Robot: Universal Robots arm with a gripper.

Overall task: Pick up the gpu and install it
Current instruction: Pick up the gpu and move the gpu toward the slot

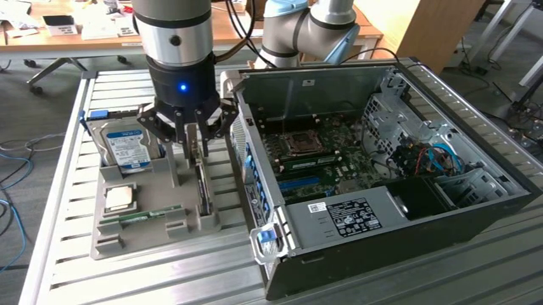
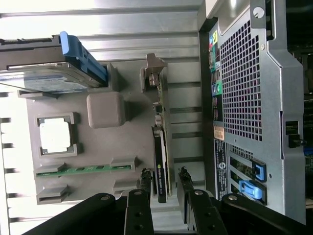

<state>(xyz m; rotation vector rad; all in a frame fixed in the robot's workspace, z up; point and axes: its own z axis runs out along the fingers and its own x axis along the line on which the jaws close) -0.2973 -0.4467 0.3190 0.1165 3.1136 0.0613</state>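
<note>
Tool: my black gripper (image 1: 197, 149) (image 2: 164, 177), jaws half apart, holding nothing.
Gpu: thin dark gpu card with silver end bracket (image 1: 203, 185) (image 2: 161, 156), on edge in the grey plastic tray (image 1: 136, 236) (image 2: 98, 147), directly under me, between my fingers (image 2: 145, 182).
Case: open black computer case (image 1: 475, 210) (image 2: 244, 73), just beside me.

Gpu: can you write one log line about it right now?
gripper: open, straddling gpu | gpu: on edge in grey holder, not lifted | computer case: side open
</note>
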